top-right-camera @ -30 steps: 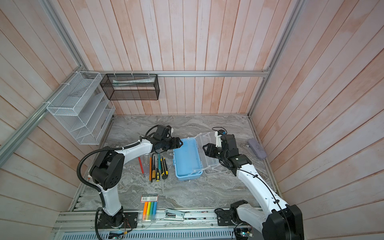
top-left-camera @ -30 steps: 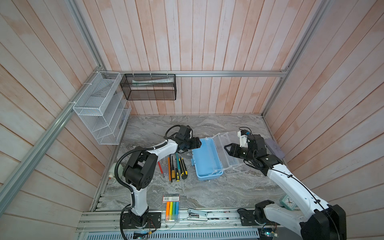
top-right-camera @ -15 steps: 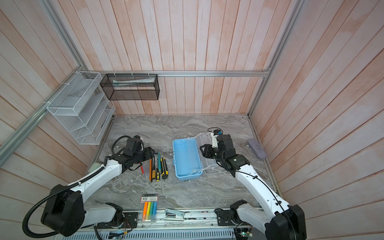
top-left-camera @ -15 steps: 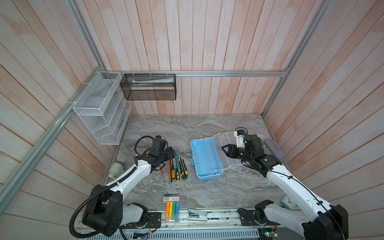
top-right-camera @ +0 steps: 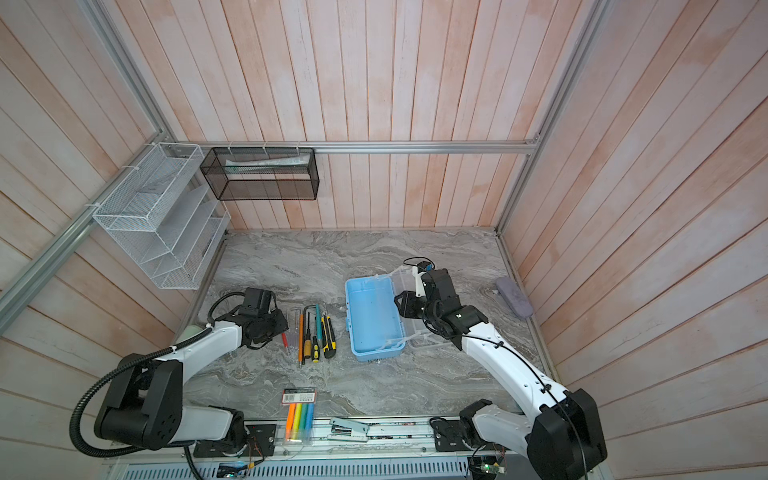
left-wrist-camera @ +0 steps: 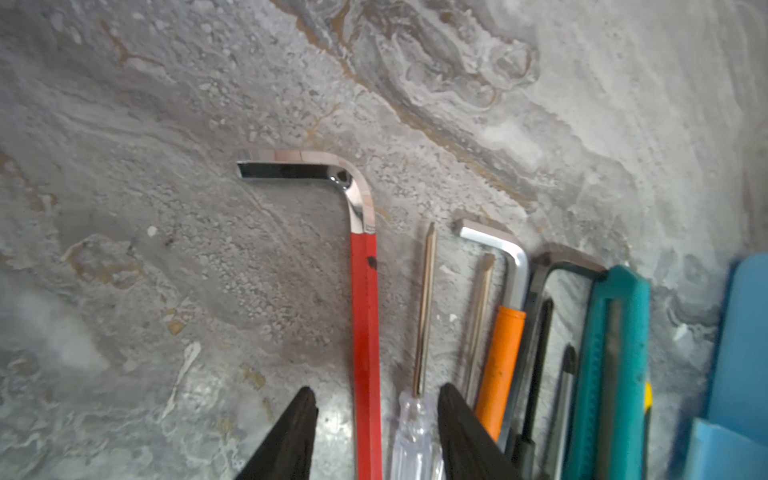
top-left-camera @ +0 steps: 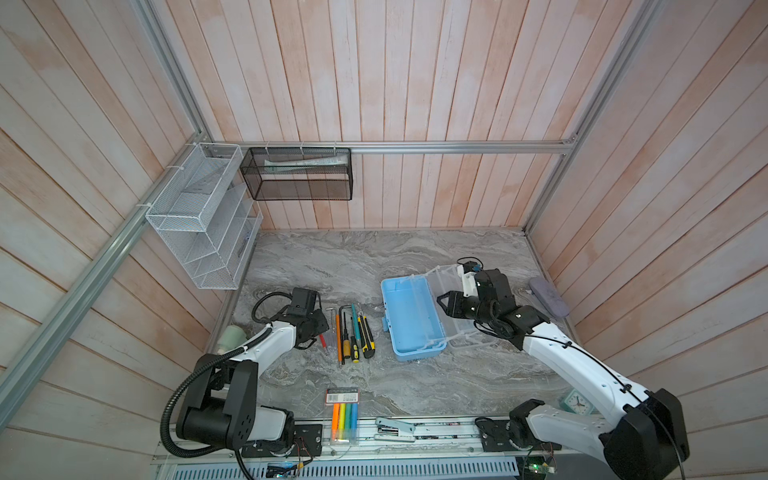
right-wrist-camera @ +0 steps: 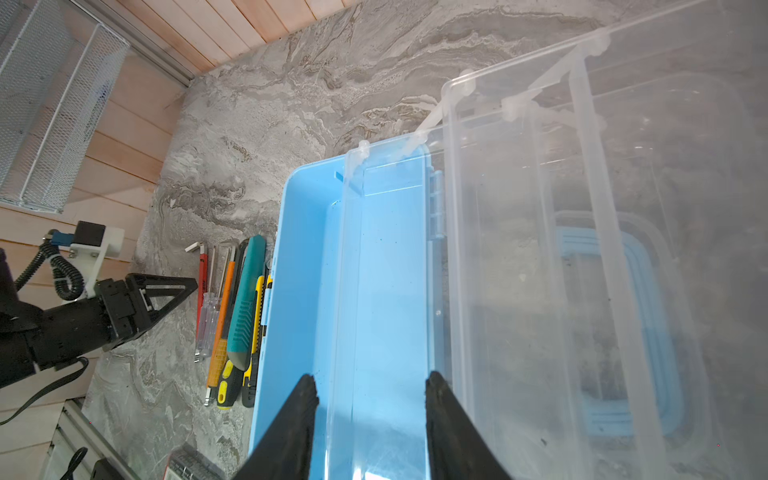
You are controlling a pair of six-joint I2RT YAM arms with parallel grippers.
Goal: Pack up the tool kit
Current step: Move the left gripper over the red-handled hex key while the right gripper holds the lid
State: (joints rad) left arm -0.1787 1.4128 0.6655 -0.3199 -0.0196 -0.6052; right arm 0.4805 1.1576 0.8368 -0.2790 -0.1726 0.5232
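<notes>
1. The left tool (left-wrist-camera: 376, 399) hangs low over the grey marbled worktop (top-left-camera: 332, 257). Its jaws are apart, astride the red-sleeved steel hex key (left-wrist-camera: 365, 332) and the clear-handled screwdriver (left-wrist-camera: 415, 436), and it grasps nothing.
2. The row of hand tools (top-left-camera: 351, 332) lies on the worktop just left of the box. None is packed, so nearly all the packing is left.
3. The light blue plastic tool kit (top-left-camera: 403, 320) sits right of centre. Its clear lid (top-left-camera: 444, 278) is swung open to the right, and its clear inner tray (right-wrist-camera: 382, 291) stands over the base's hinge side. The blue base looks empty, so opening appears to be the only step done.
4. The right tool (right-wrist-camera: 370, 378) hovers with its jaws above the open kit. They are apart and pinch nothing.
5. Only the left wrist view shows the gaps between the jaws and the hex key; in both top views the wrist hides them. Only the right wrist view shows the gap between the right jaws, and the blue handle (right-wrist-camera: 648, 332) through the lid. Only the top views show the grey-lilac oblong case (top-left-camera: 548, 297) near the right wall.
</notes>
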